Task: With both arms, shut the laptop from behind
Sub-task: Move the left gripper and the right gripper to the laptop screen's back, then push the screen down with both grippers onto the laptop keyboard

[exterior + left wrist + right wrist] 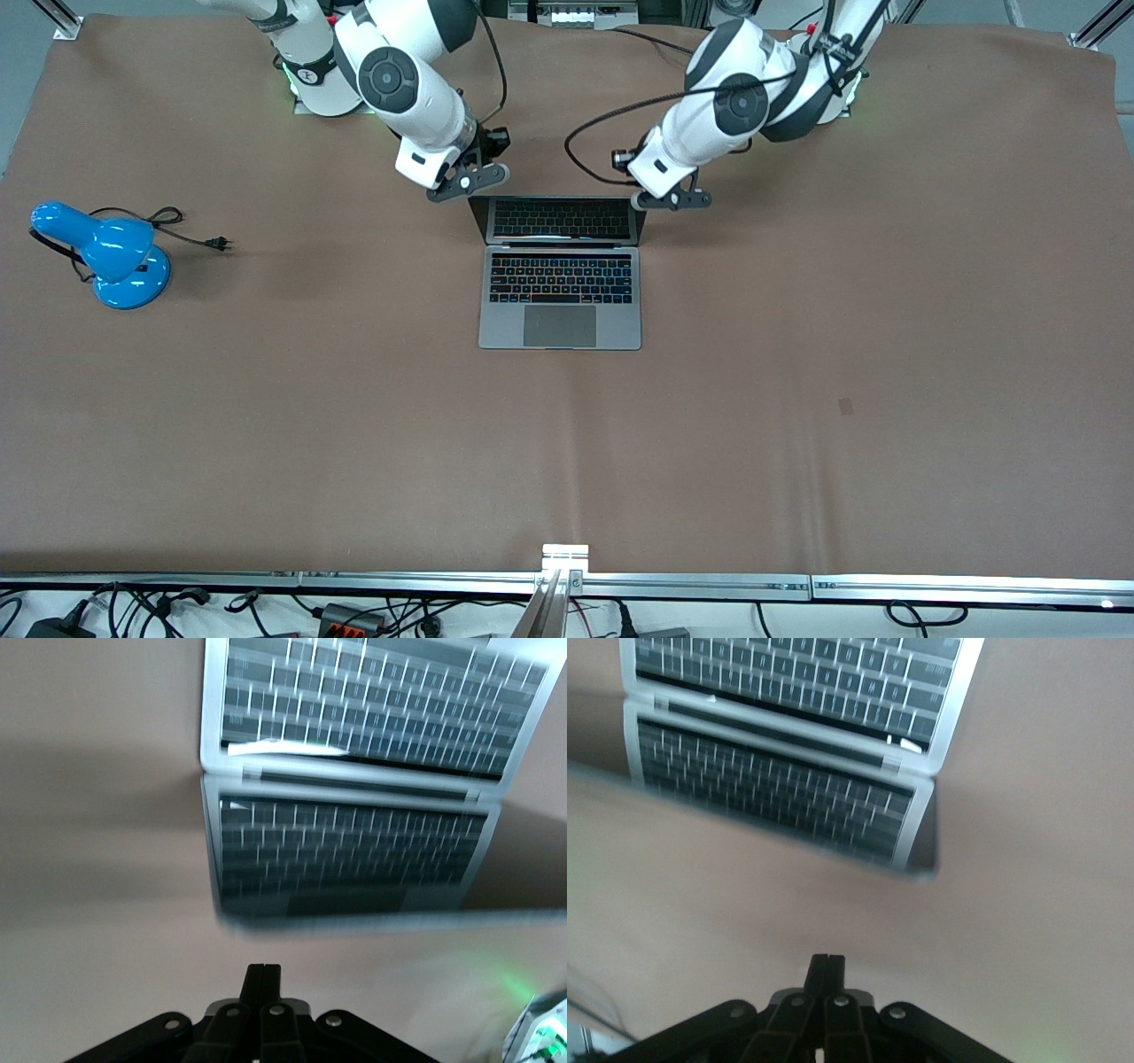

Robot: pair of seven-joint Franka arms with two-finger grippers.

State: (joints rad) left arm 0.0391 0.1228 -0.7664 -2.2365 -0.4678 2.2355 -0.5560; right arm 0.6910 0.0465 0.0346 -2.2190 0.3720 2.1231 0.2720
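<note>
Open laptop (560, 301) on brown table (797, 399); left tool (671, 200) and right tool (467, 183) closed, empty, flanking its screen.

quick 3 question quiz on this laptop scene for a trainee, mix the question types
1. True or false: the laptop is already closed.
2. Multiple choice: where are the left gripper and the right gripper? A) on the keyboard B) at the two top corners of the screen C) over the blue lamp
3. Fill in: both grippers have their fingers ____.

Key
1. False: the screen stands open and mirrors the keys.
2. B: one gripper is at each top corner of the screen, on the arms' side of the laptop; whether either touches it cannot be told.
3. Shut: each wrist view shows its fingers pressed together.
</note>
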